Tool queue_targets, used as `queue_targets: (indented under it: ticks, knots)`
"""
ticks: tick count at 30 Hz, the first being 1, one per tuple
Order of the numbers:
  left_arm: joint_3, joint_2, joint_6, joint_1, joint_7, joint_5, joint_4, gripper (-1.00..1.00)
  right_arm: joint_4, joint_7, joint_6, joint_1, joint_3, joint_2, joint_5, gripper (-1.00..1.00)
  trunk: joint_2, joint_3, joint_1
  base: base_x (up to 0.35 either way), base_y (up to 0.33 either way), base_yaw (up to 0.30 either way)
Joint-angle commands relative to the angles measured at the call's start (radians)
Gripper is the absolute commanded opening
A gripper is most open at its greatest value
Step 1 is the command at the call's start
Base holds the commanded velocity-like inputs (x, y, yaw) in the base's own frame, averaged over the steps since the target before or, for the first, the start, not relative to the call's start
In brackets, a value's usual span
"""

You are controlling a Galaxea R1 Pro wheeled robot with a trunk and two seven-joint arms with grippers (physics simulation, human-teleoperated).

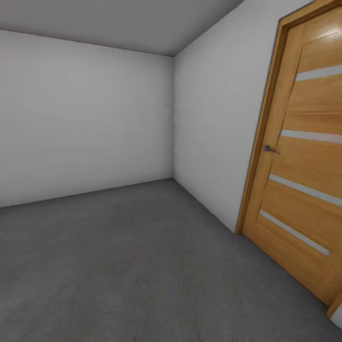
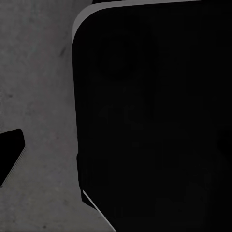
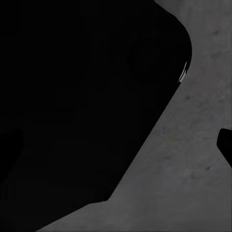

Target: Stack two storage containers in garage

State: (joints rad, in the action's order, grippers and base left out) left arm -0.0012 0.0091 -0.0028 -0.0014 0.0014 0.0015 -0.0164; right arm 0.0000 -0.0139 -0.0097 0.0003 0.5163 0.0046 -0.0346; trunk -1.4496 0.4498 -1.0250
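- Facing a corner of the garage (image 1: 95, 109): plain pale grey walls meeting at a far corner, grey ceiling above.
- Underfoot, the floor (image 1: 142, 266), dark grey mottled concrete, running from the near edge of the head view to the base of both walls.
- On the right of the head view, a wooden door (image 1: 304, 161), shut in its wooden frame, crossed by four pale horizontal strips, with a small metal handle (image 1: 270, 149) near its left edge.
- In the left wrist view, a large black rounded body (image 2: 154, 121) with a thin pale rim, close to the camera, over the same rough grey concrete; a small dark tip (image 2: 10, 154) poking in at the picture's edge.
- In the right wrist view, another big black rounded mass (image 3: 87, 96) over grey concrete, plus a small dark tip (image 3: 226, 142) at the edge.
- Cannot tell for either claw whether apart or together: too little of the fingers visible.
- No saying where the storage containers are from these views.
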Motion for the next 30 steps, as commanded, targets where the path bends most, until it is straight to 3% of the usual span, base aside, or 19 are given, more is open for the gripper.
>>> queue_targets:
  ticks: [1, 21, 30]
  knots:
    - [0.000, 0.000, 0.000, 0.000, 0.000, 0.000, 0.000, 1.00, 0.000, -0.001, -0.001, 0.000, 0.004, 0.000, -0.004, 1.00, 0.000, 0.001, 0.000, 0.000, 0.000, -0.292]
    - [0.001, 0.000, 0.000, 0.000, 0.000, 0.002, -0.001, 1.00, 0.000, -0.001, -0.001, 0.000, 0.004, 0.000, -0.004, 1.00, 0.000, 0.001, 0.000, 0.000, 0.000, -0.291]
    - [0.008, -0.018, 0.000, 0.000, -0.010, 0.010, -0.012, 1.00, 0.000, -0.001, -0.001, 0.000, 0.004, 0.000, -0.004, 1.00, 0.000, 0.001, 0.000, 0.000, 0.000, -0.292]
